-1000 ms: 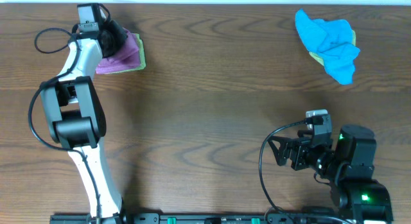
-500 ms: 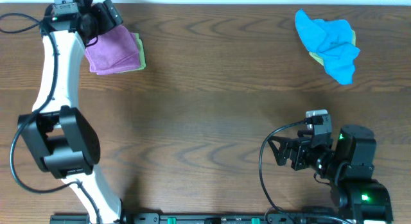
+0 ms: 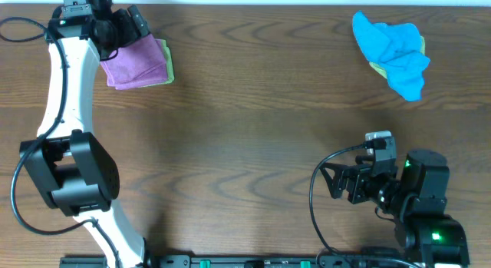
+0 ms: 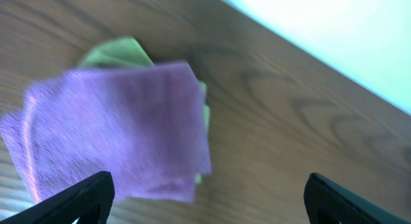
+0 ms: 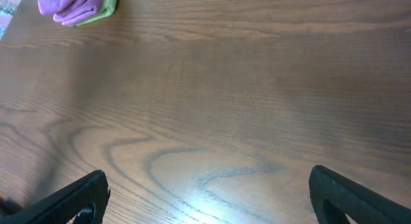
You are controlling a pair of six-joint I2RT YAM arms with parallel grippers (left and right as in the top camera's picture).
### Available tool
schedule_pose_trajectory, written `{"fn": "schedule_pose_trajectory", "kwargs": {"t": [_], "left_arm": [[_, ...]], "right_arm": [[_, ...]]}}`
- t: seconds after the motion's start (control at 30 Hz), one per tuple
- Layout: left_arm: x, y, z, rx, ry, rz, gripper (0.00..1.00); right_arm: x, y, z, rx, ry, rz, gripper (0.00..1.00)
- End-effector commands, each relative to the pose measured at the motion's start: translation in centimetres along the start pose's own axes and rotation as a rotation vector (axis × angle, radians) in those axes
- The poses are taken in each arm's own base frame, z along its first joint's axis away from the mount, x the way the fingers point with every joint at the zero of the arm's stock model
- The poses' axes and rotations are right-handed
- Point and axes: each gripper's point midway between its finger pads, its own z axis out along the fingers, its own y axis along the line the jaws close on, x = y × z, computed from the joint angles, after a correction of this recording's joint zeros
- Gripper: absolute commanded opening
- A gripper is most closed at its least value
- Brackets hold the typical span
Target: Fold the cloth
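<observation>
- The left arm (image 3: 65, 84) has lifted out of its low reach to the far left corner and stays above it.
- The left gripper (image 4: 209, 185) hangs spread wide and empty above the purple cloth (image 3: 134, 62), folded at that corner. A careless dip could snag the top layer and undo it.
- The right gripper (image 5: 207, 185), equally wide and empty, waits by the near right corner.
- The blue cloth (image 3: 395, 49) lies crumpled at the far right corner. Pinching a bunch might drag the yellow-green cloth (image 3: 375, 67) beneath.
</observation>
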Motion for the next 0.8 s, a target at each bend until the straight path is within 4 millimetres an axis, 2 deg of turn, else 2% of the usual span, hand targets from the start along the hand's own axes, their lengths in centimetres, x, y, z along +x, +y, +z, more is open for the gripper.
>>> {"fn": "schedule_pose_trajectory", "kwargs": {"t": [0.0,0.17,0.33,0.47,0.77], "left_arm": [[0.4,-2.0,-3.0,0.077,0.017,0.008,0.95],[2.2,-2.5,-6.5,0.067,0.059,0.086,0.95],[4.9,-0.9,-10.5,-0.037,0.122,0.134,0.95],[6.7,-0.3,-12.8,-0.071,0.169,0.200,0.95],[8.4,0.5,-16.9,-0.134,0.126,0.262,0.95]], "right_arm": [[0.2,-0.2,0.0,0.003,0.000,0.018,0.99],[0.2,-0.2,0.0,0.003,0.000,0.018,0.99],[0.2,-0.2,0.0,0.003,0.000,0.018,0.99],[0.2,-0.2,0.0,0.003,0.000,0.018,0.99],[0.2,-0.2,0.0,0.003,0.000,0.018,0.99]]}}
